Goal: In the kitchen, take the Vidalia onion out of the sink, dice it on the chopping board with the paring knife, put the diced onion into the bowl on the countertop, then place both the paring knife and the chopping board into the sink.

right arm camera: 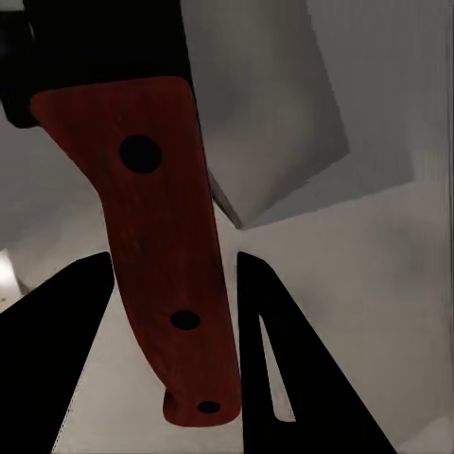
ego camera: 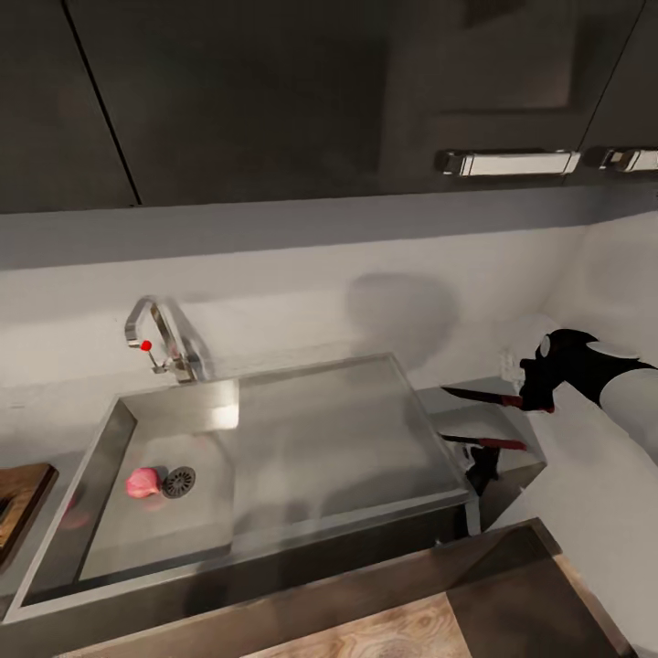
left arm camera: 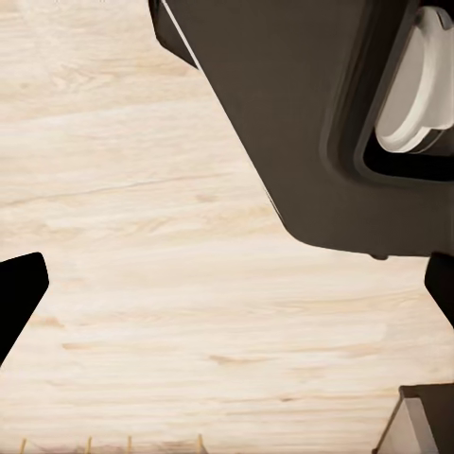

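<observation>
A: Where is the onion?

B: The onion (ego camera: 141, 482) lies on the floor of the sink (ego camera: 274, 457), touching the round drain (ego camera: 179, 481), below the tap (ego camera: 163, 338) with its red knob.

A: And the board?

B: The board (ego camera: 20, 503) sits on the tabletop (ego camera: 37, 429) at the sink's left, cut off by the head view's edge.

A: What is the right claw doing?

B: The right claw (ego camera: 535, 393) hangs over the tabletop to the right of the sink, closed on the red handle of the knife (ego camera: 480, 397). The dark blade points left toward the basin and is roughly level. A reflection of the knife shows on the glossy surface beneath it. From the right wrist, the knife (right arm camera: 170, 265) handle with three dark rivets lies between the two black fingers (right arm camera: 284, 369), which press close at its sides.

A: The left claw?

B: From the left wrist, two dark fingertips (left arm camera: 19, 293) sit at opposite edges of the picture, spread wide, with nothing between them. Beyond them is the pale wood floor (left arm camera: 170, 284) and part of the robot's dark base (left arm camera: 303, 123).
</observation>
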Motion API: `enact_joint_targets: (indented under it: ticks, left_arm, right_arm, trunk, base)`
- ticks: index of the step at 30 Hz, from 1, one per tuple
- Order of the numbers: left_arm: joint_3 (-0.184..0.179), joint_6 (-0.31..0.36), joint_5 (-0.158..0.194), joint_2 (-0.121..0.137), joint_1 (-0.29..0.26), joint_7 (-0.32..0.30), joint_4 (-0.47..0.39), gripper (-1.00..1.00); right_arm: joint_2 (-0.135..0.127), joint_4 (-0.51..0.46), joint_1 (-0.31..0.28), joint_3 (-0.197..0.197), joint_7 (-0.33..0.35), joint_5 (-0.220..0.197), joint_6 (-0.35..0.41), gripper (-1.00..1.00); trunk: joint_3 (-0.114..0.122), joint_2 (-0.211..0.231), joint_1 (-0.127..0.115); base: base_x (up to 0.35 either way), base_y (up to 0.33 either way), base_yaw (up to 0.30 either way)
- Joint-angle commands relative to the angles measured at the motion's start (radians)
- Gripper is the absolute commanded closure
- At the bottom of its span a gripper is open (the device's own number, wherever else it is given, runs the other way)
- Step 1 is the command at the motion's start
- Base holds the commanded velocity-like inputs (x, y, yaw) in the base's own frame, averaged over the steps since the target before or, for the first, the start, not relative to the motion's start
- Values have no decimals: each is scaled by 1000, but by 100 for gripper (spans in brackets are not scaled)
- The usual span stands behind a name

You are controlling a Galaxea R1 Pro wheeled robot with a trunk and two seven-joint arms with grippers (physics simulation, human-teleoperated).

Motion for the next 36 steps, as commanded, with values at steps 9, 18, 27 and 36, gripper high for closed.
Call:
enact_joint_targets:
  ticks: [9,18,27,36]
  left_arm:
    - [7,4,0,0,0,2,-2,-100]
    - [7,4,0,0,0,2,-2,-100]
    - [7,4,0,0,0,2,-2,-100]
    - [7,4,0,0,0,2,-2,-100]
  right_arm:
    - [-1,-10,0,-74,1,4,11,100]
    - [0,-32,0,-78,-12,4,13,100]
    - [1,-90,0,-113,-35,4,17,100]
    - [1,-95,0,-125,-37,4,18,100]
  trunk:
    - [6,-2,1]
    - [9,-2,1]
    - [11,-2,1]
    - [14,-2,1]
  base:
    - [-3,3,0]
    - [0,0,0]
    - [-36,83,0]
    - [-118,228,0]
